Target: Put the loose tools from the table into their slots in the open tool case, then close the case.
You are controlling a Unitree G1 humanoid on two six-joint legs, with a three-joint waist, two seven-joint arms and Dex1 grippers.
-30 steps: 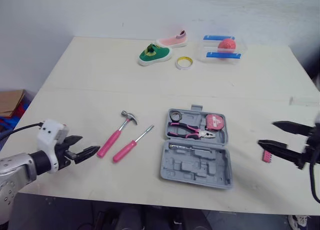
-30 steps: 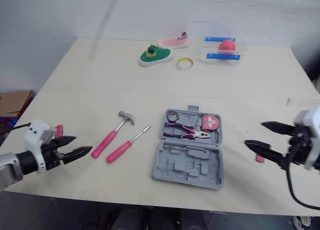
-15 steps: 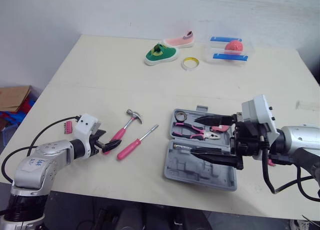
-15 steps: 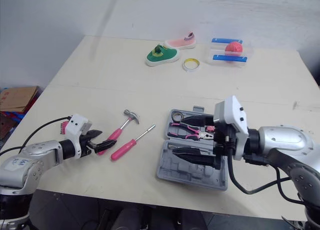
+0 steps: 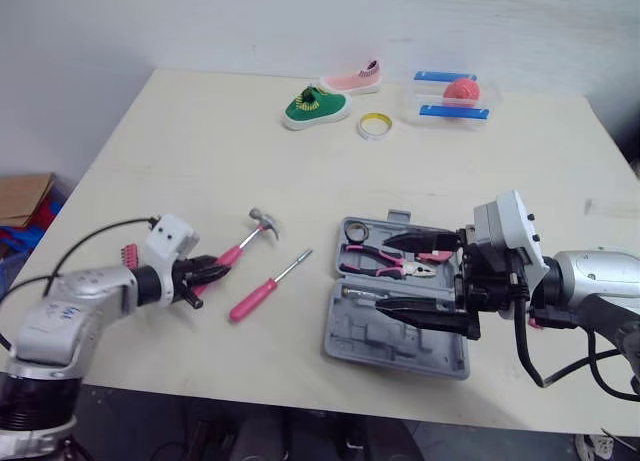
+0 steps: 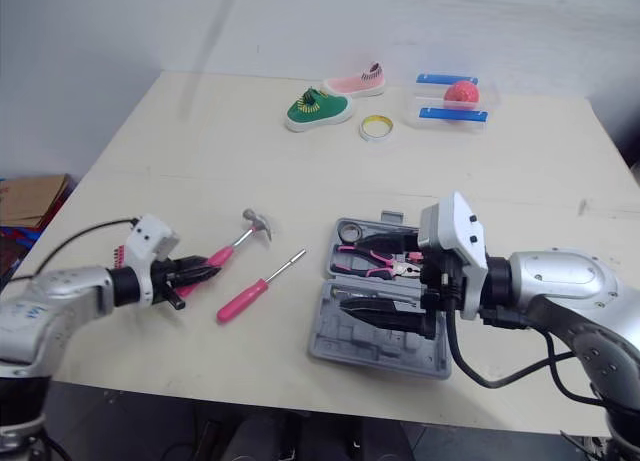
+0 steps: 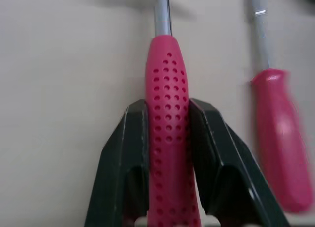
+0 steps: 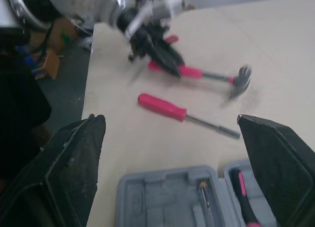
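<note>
Left gripper [image 5: 207, 273], spread beside the hammer [image 5: 245, 245] half a second earlier, now pinches its pink handle around the middle. The hammer lies on the tabletop [image 5: 200, 151] toward the front edge, left of the screwdriver [image 5: 268, 286] and the open tool case [image 5: 400, 331]. Right gripper [image 5: 383, 273] hangs spread over the case. The grasp appears secured, so lifting the hammer toward its slot is the likely next step.
</note>
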